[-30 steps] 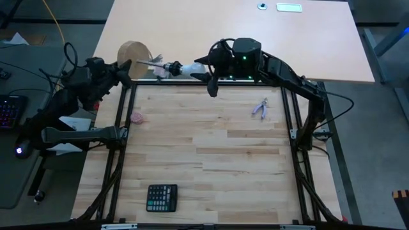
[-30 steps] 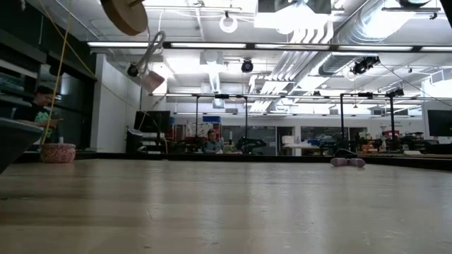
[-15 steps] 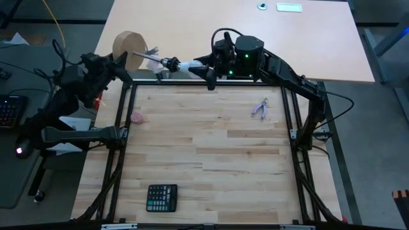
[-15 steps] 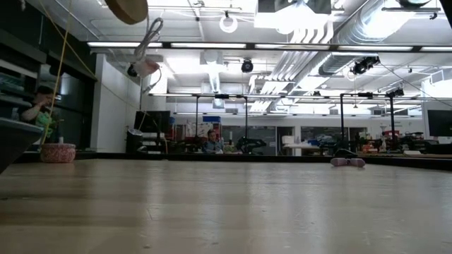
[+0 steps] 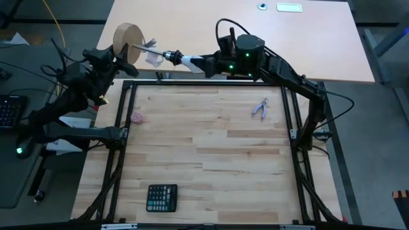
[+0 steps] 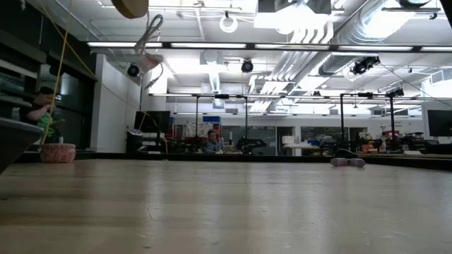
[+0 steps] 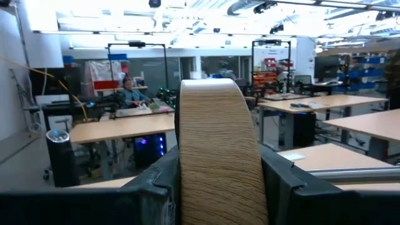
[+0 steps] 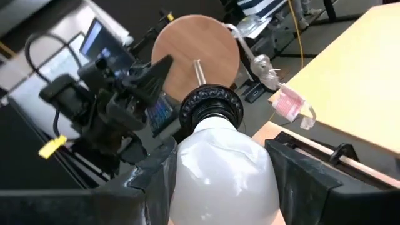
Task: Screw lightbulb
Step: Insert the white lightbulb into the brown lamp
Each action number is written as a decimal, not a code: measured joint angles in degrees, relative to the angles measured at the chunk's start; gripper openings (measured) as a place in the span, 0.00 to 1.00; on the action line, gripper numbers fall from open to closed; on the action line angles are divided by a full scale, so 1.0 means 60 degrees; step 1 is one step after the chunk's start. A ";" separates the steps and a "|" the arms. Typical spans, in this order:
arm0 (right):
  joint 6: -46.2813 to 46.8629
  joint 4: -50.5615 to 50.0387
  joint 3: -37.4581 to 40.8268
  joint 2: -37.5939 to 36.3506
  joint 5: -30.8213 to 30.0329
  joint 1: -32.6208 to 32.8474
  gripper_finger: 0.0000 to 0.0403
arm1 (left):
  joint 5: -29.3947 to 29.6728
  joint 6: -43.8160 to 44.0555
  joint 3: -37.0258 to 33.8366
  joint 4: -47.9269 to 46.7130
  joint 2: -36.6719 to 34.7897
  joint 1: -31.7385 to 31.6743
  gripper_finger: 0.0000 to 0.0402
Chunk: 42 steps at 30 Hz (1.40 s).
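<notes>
Up at the high view's top left, the right gripper (image 5: 195, 62) clamps the white frosted pear-shaped lightbulb (image 8: 222, 172), its base in a black ribbed socket (image 8: 210, 106). Beside it, the left gripper (image 7: 219, 187) clasps the round wooden disc (image 5: 126, 41) by its rim. Both hang past the far edge of the pale wooden table (image 5: 211, 160), whose planks below lie mostly open.

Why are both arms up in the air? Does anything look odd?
Only that: the left gripper holds the wooden disc on edge, aloft, while the right gripper holds the bulb against its socket.
</notes>
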State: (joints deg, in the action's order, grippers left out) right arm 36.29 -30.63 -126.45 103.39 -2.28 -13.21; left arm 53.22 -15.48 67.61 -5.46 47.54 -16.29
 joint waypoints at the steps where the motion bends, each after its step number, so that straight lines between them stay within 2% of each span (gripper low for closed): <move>1: 0.0147 0.0028 0.0000 0.0000 -0.0054 0.0000 0.54 | 0.0033 -0.0049 0.0000 0.0037 0.0010 0.0055 0.30; 7: 0.1740 0.0214 0.0000 0.0000 -0.0229 0.0007 0.54 | 0.0233 -0.0273 0.0000 0.0096 0.0016 0.0415 0.30; 12: 0.4304 0.0222 0.0000 0.0000 -0.0576 0.0036 0.54 | 0.0214 -0.0842 -0.0007 0.0326 0.0016 0.0602 0.30; 17: 0.7173 0.0128 0.0000 0.0000 -0.1396 0.0115 0.54 | 0.0157 -0.1822 -0.0029 0.1144 0.0016 0.0774 0.30; 22: 0.8775 0.0133 0.0000 0.0000 -0.1866 0.0124 0.54 | 0.0042 -0.2298 -0.0033 0.1434 0.0012 0.0797 0.30; 33: 0.8648 -0.1144 -0.0022 -0.0011 -0.1789 0.0103 0.54 | 0.0014 -0.1793 -0.0080 0.1118 0.0034 0.0813 0.30; 42: 0.6813 -0.0841 -0.0022 0.0000 -0.1362 0.0076 0.54 | 0.0000 -0.1824 -0.0069 0.1237 -0.0113 0.0816 0.30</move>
State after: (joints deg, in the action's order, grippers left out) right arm 77.17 -35.68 -126.58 103.39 -10.46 -12.75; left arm 53.22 -26.42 67.20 1.97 46.86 -11.40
